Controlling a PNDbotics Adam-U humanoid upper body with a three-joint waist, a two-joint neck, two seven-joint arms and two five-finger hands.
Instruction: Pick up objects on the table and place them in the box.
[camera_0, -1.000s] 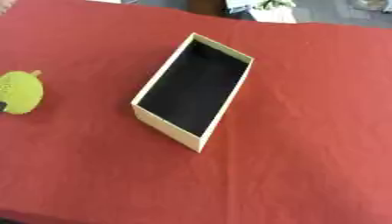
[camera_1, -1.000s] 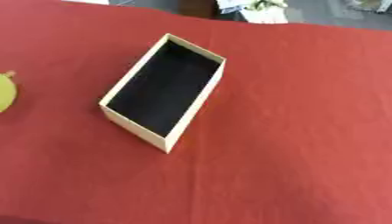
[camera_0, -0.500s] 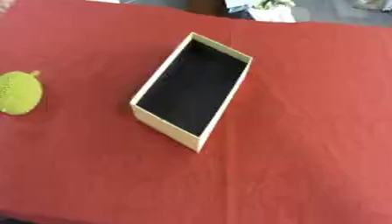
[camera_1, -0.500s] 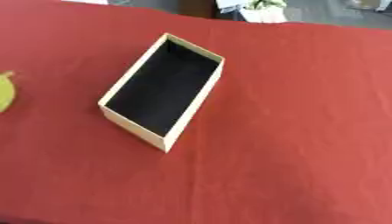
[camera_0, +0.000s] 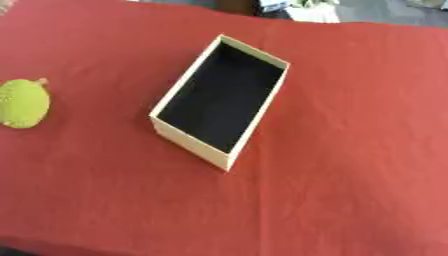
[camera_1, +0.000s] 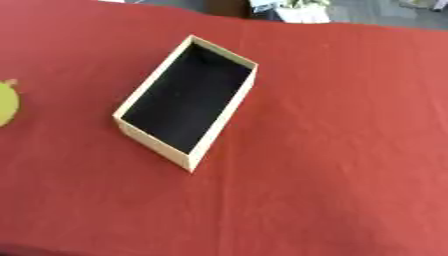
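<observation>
Neither hand of the robot shows in either eye view, so whether their fingers are spread or curled cannot be told. A yellow-green round fruit-like object (camera_0: 22, 103) with a bumpy surface and a small stub at its top lies on the red cloth at the left edge, well apart from the box; in the right eye view only a sliver of it shows at the left border. Its surface bears no writing that can be read. To its right stands the box (camera_0: 181, 140), an open cream-coloured rectangular carton with a black inside, set askew with one short end toward the far side of the table and the other toward the near side. Nothing shows inside it, and its walls carry no label or print. Red cloth (camera_0: 350, 150) covers the table all around.
</observation>
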